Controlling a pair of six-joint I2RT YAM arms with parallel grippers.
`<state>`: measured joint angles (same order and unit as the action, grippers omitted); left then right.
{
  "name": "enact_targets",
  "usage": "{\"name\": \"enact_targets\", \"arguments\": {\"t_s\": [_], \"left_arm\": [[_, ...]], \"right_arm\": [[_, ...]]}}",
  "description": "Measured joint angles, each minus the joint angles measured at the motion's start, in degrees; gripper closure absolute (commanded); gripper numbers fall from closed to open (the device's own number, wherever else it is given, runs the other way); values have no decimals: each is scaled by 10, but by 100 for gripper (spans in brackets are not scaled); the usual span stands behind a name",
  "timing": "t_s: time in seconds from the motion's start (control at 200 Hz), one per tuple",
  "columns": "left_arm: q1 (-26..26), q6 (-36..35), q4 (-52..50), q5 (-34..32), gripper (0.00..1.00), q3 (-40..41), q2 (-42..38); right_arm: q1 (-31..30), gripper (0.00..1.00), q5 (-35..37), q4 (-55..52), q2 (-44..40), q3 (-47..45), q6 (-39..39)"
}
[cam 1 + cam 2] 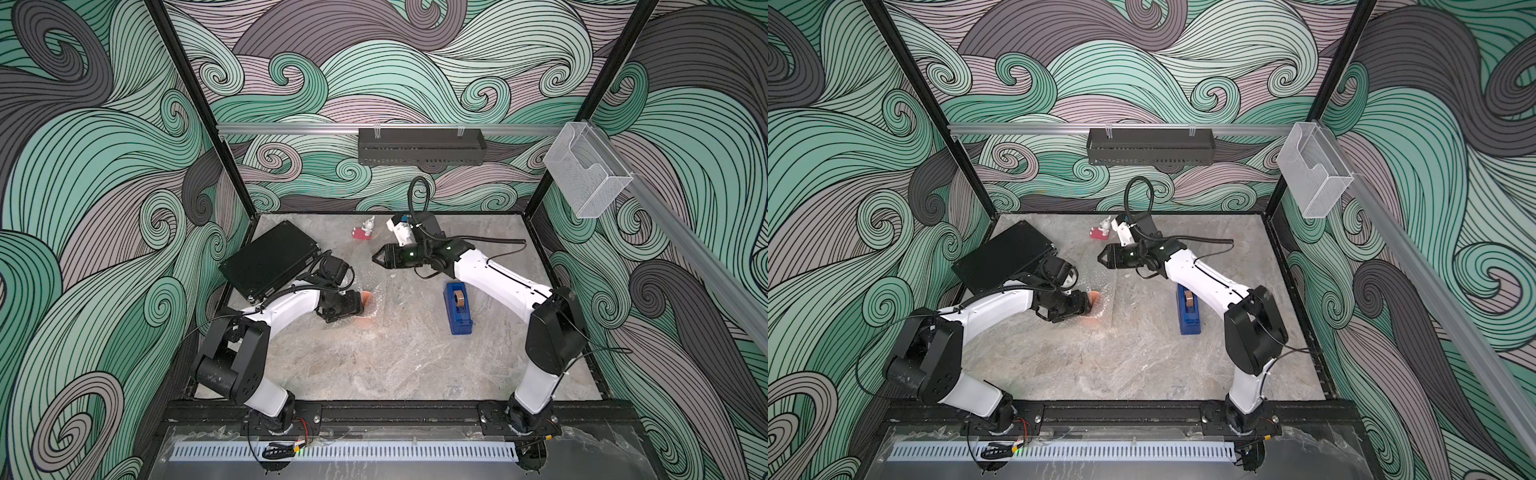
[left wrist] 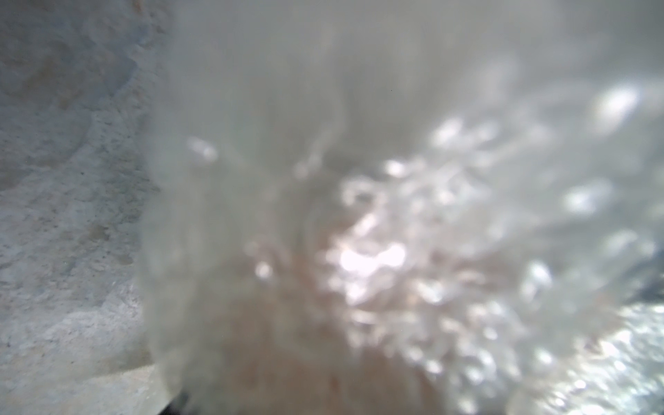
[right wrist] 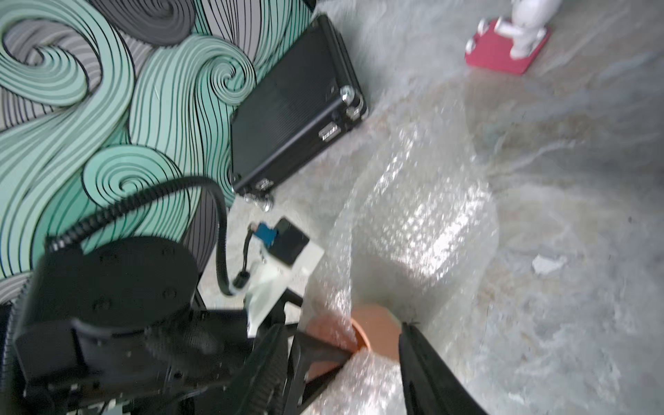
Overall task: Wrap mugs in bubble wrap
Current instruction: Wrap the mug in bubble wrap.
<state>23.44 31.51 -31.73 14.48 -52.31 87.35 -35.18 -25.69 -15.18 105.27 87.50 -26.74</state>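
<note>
The salmon-orange mug (image 1: 367, 297) (image 1: 1094, 297) lies left of the table's middle, mostly under the glossy bubble wrap (image 1: 375, 279) (image 3: 424, 222). My left gripper (image 1: 360, 308) (image 1: 1087, 308) is on it, part open against the mug through the wrap. Its fingers are hidden. In the left wrist view, blurred wrap (image 2: 431, 201) and the orange mug (image 2: 287, 341) fill the frame. My right gripper (image 1: 375, 259) (image 1: 1100, 258) hovers above and behind the mug, open and empty. The right wrist view shows the mug's open mouth (image 3: 377, 330) beyond the right gripper (image 3: 375, 341).
A blue tape dispenser (image 1: 458, 307) (image 1: 1189, 309) stands right of centre beneath the right forearm. A black case (image 1: 268, 259) (image 3: 291, 115) leans at the back left. A red-and-white figurine (image 1: 365, 230) (image 3: 510, 39) sits at the back. A small white scrap (image 3: 546, 264) lies on the table.
</note>
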Motion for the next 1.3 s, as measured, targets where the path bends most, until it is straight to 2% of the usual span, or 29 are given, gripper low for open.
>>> {"name": "enact_targets", "arguments": {"t_s": [0.215,0.44,0.696,0.996,1.106,1.296], "left_arm": [[0,-3,0,-2,28,-1,5],[0,-5,-2,-3,28,-3,11],[0,-8,-8,-5,28,-11,18],[0,-10,-11,-8,28,-12,18],[0,-11,-12,-9,28,-13,19],[0,-11,-13,-10,28,-16,26]], "right_arm": [[42,42,-71,64,148,92,0],[60,31,-127,99,260,172,-4],[65,29,-180,137,344,239,-19],[66,26,-228,172,407,278,-55],[66,29,-250,203,420,279,-81],[66,52,-281,236,429,279,-116]]}}
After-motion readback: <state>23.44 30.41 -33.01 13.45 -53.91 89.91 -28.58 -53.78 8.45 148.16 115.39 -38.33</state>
